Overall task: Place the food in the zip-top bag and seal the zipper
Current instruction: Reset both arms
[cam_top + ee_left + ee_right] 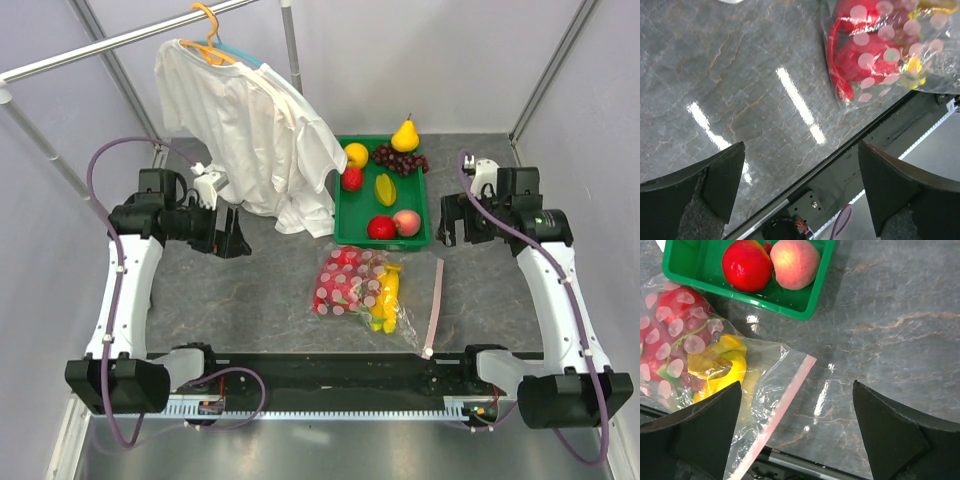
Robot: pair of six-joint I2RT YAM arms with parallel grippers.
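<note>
The clear zip-top bag (405,305) lies flat on the table in front of the green tray. Inside it are the pink-red dragon fruit (345,283) and the yellow banana bunch (386,295); the small red piece cannot be told apart. The pale pink zipper (434,303) runs along the bag's right edge and lies flat. The bag also shows in the right wrist view (765,380) with its zipper (780,412), and in the left wrist view (880,55). My left gripper (232,240) is open and empty, far left of the bag. My right gripper (447,222) is open and empty, right of the tray.
A green tray (343,215) behind the bag holds a yellow pear, dark grapes and round red, orange and peach fruits. A white shirt (250,130) hangs from a rail at the back left. A black rail (330,365) runs along the table's near edge.
</note>
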